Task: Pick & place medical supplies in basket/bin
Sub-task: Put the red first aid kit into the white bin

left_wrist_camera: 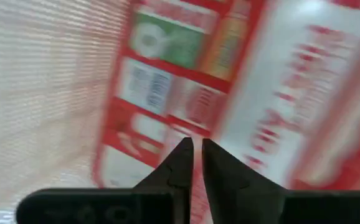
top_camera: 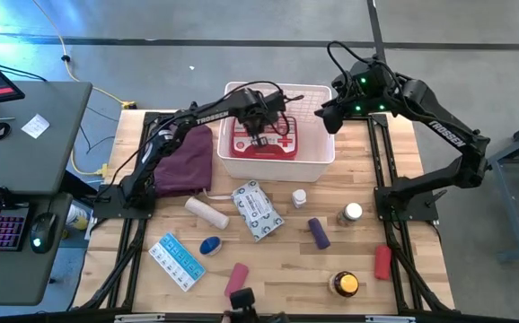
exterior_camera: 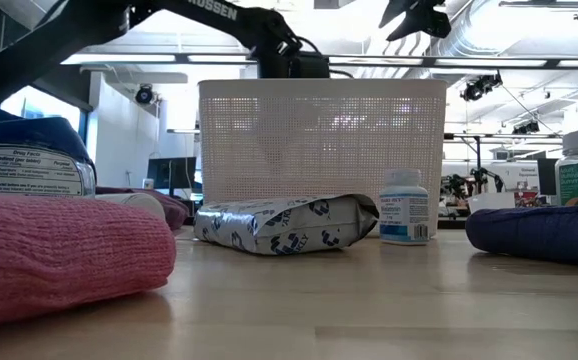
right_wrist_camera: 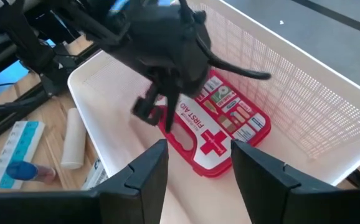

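So far only one supply had gone in: the red first-aid case (top_camera: 261,142), a flat glossy shell with a red cross, lay on the floor of the basket (top_camera: 318,154), a white plastic tub with finely slotted walls and a rolled rim at the far middle of the table (top_camera: 277,269). The left claw (top_camera: 262,139) hung inside the tub just over the case, its fingers (left_wrist_camera: 179,165) nearly closed and holding nothing. The right claw (right_wrist_camera: 198,168) waited above the tub's far right corner, spread wide and empty. Most of the work, I judged, was left. Out on the pale plank table near the tub lay the crinkled grey-white wipes packet (top_camera: 258,211), a beige roll (top_camera: 206,213), a small white bottle (top_camera: 300,196), a white-capped bottle (top_camera: 352,213), a soft purple roll (top_camera: 319,233), a red roll (top_camera: 382,262), an amber jar (top_camera: 345,284), a fuzzy pink roll (top_camera: 237,279), a blue-white box (top_camera: 177,261) and a rounded blue piece (top_camera: 210,245). A limp maroon pouch (top_camera: 185,161) sat left of the tub.
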`<state>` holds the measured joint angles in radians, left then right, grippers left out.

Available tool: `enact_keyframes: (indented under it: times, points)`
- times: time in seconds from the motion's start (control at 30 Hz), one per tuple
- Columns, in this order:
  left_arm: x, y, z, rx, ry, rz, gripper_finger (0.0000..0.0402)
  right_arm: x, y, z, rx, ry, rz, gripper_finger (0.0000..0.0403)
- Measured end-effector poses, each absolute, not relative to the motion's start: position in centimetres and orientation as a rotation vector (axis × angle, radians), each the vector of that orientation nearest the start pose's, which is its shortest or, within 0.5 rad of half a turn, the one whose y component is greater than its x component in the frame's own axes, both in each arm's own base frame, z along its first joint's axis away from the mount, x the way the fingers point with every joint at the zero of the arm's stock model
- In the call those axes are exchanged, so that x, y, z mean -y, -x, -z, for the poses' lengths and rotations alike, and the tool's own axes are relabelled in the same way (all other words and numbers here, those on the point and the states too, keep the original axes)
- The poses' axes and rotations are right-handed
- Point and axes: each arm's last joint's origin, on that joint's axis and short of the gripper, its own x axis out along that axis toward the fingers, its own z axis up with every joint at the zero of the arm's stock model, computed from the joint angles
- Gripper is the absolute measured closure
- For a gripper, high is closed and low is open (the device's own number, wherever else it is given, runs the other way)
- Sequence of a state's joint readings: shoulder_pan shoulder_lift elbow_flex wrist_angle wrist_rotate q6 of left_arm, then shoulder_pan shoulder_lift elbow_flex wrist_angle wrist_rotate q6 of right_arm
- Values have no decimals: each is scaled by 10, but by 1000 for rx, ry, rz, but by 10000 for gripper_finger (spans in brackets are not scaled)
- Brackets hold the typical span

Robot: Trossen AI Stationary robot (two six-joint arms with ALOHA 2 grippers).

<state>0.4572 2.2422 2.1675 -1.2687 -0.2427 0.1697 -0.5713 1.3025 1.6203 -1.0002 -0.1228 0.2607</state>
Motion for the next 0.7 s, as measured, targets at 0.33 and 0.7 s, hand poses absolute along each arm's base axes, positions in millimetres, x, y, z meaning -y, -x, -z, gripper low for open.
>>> enact_keyframes:
  times: [0.33, 0.7]
  points:
    - [-188, -413, -242, -1336, 255, -141, 372, 126, -203, -430, -598, -476, 513, 235]
    - [-195, -407, -209, -1412, 121, -289, 340, 126, -202, -431, -600, -458, 507, 235]
